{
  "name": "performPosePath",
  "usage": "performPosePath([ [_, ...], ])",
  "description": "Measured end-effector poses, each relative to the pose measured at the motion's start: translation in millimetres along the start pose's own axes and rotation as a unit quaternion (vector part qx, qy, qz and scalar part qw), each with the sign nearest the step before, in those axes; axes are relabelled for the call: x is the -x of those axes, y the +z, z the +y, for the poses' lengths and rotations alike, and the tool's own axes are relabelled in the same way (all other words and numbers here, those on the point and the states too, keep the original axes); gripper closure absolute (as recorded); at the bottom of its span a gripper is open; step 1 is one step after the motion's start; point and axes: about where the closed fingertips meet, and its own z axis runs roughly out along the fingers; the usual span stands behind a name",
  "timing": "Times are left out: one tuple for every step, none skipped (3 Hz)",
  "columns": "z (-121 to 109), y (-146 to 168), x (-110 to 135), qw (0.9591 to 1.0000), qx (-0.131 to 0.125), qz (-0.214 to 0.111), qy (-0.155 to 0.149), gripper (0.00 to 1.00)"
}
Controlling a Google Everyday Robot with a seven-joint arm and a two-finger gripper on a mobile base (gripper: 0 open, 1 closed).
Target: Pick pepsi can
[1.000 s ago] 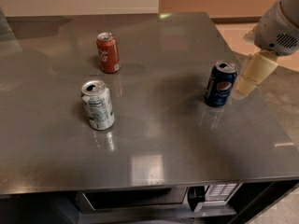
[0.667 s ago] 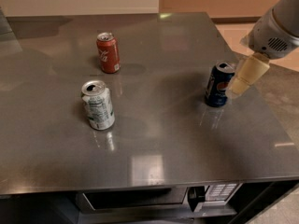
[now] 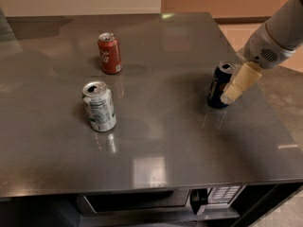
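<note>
The pepsi can (image 3: 218, 86), dark blue with a silver top, stands on the right part of the grey tabletop (image 3: 161, 126). My gripper (image 3: 235, 88), cream-coloured at the end of the white-grey arm (image 3: 279, 34), comes in from the upper right. It is right against the can's right side and overlaps it in view. The can rests on the table.
A red cola can (image 3: 110, 53) stands at the back left. A white can with a greenish label (image 3: 99, 106) stands left of centre. The table's right edge (image 3: 279, 122) is close behind the pepsi can. A microwave-like appliance (image 3: 156, 200) sits under the front edge.
My gripper has moved down and left from beside the pepsi can until it overlaps the can's right side. The other cans have not moved.
</note>
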Motion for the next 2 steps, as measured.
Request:
performPosePath([
  [1.7,7.4,2.2,0.9999,0.011,-0.009,0.005,0.20],
  [4.3,8.8,6.3,0.9996,0.022,-0.020,0.005,0.43],
])
